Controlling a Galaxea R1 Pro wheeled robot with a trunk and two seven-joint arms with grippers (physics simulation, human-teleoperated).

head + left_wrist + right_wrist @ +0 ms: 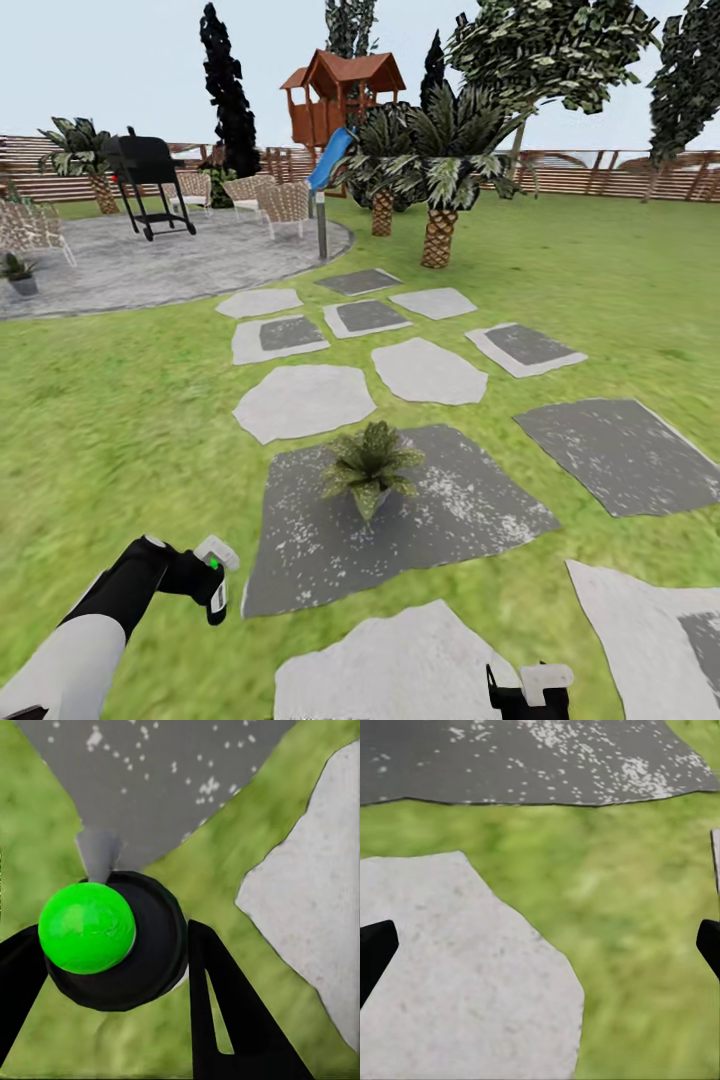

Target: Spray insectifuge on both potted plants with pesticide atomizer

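Left end effector (212, 578): held low over the lawn (110, 420), at the lower left of the head view; its two black fingers (225, 1012) are closed against the sides of the pesticide atomizer (112, 941).
Pesticide atomizer: seen from above in the left wrist view, with a dark round body, a bright green cap and a pale nozzle pointing toward the dark speckled stepping stone (172, 780); in the head view its dark body sits at the tip of the left arm.
Right end effector (540, 945): fingers spread wide apart with nothing between them, above a pale stepping stone (457, 975) and grass.
Near potted plant (370, 470): stands upright on the dark speckled stepping stone, ahead of and to the right of the left end effector, well apart from it.
Far potted plant (18, 273): rests at the left edge of the round paved patio (170, 265), far from both end effectors.
Background: grill (148, 180), wicker chairs (285, 205), palms (440, 170), wooden fence (610, 172).
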